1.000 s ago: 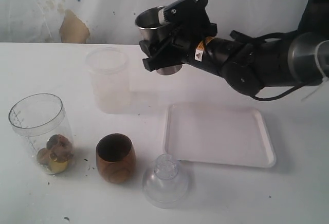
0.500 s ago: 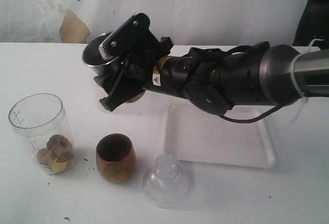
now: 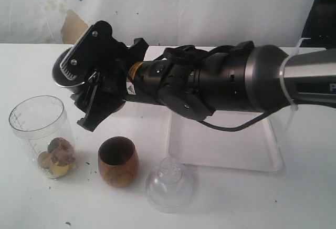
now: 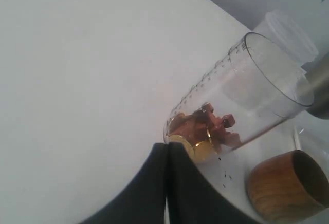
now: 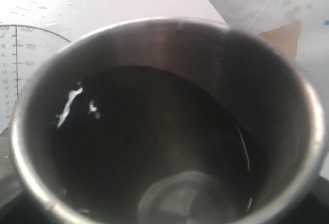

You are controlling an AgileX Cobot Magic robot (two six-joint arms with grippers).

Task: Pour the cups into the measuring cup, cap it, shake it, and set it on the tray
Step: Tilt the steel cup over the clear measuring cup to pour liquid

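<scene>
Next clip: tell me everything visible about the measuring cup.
The measuring cup is a tall clear plastic cylinder with a rounded base and printed graduation marks up its side. It stands upright and uncapped on the white table, apart from the wooden cup beside it. Brown and gold pieces lie in its bottom. Nothing grips it.

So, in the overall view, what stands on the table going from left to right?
Clear measuring cup with small pieces inside → brown wooden cup → clear domed cap → white tray. The steel tumbler, held aloft, does not stand on the table, so it is left out.
</scene>
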